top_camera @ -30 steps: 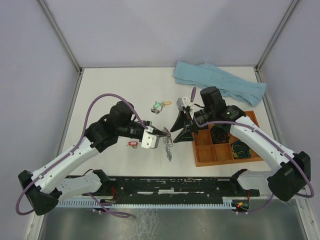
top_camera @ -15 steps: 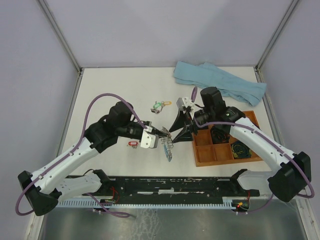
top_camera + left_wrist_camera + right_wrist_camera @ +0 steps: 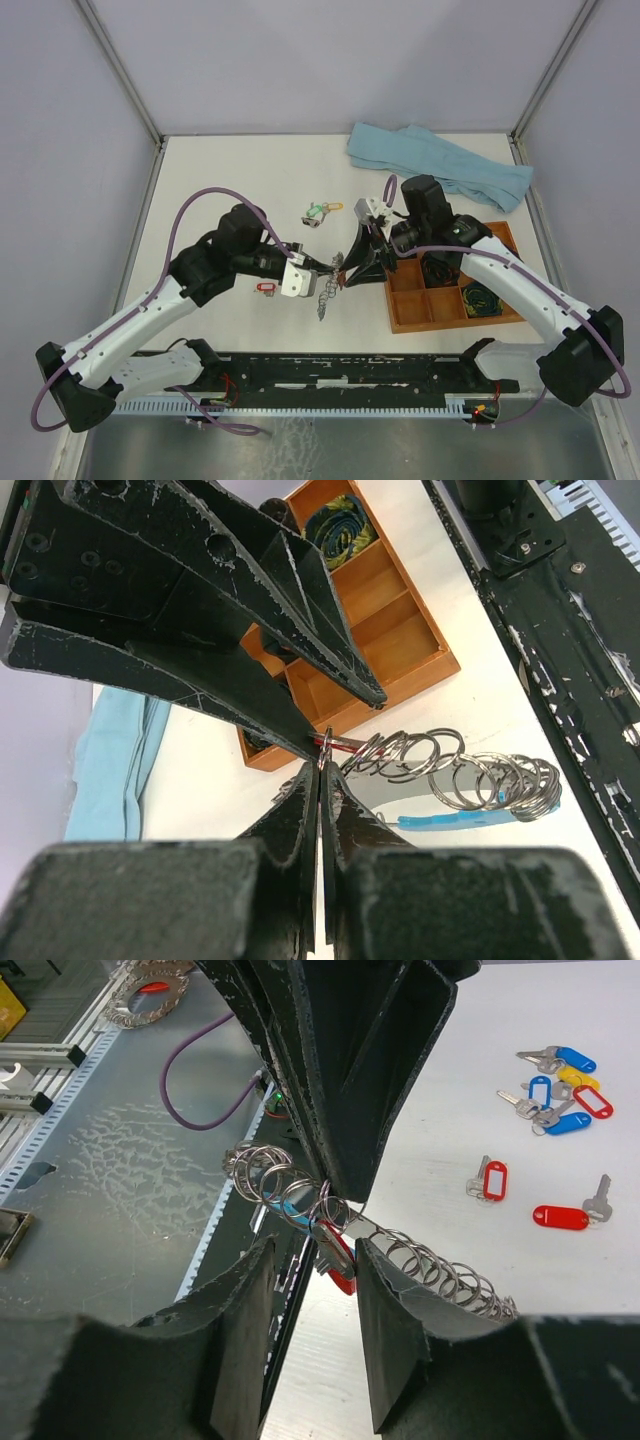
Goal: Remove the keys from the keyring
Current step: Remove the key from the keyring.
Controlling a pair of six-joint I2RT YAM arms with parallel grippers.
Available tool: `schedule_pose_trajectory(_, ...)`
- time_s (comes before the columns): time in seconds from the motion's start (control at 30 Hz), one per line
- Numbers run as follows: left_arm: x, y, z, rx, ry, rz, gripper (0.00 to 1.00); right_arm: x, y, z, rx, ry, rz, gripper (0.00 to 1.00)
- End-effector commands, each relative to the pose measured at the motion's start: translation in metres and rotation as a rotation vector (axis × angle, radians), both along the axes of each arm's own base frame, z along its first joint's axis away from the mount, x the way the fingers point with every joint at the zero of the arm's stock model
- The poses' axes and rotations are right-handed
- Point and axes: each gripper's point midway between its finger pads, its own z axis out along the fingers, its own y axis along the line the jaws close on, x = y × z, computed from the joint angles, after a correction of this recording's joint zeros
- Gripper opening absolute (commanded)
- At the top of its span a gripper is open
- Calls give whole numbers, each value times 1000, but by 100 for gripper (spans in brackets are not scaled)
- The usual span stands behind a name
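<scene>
My left gripper [image 3: 320, 770] is pinched shut on the keyring [image 3: 450, 780], holding it off the desk [image 3: 230, 180] just left of the wooden tray [image 3: 412, 308]. My right gripper [image 3: 315, 1245] is spread open, straddling a red-tagged key [image 3: 340, 1265] on the ring.

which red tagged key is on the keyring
The red-tagged key hanging from the silvery keyring, between the right gripper's fingers; the other three lie loose on the white table.
</scene>
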Motion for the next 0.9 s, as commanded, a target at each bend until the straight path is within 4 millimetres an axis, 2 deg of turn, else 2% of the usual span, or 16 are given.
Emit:
schedule_pose_trajectory(0.0,0,-2,24,-76,-62,2,3,-12,-2,10,39,-8,47,44)
schedule_pose_trajectory(0.53,0,1,33,-111,-97,15,3,-3,6,1,8,139,13,40)
schedule_pose_trajectory(0.87,2,1,35,-133,-110,30,3,-1,10,11,40,189,-9,39)
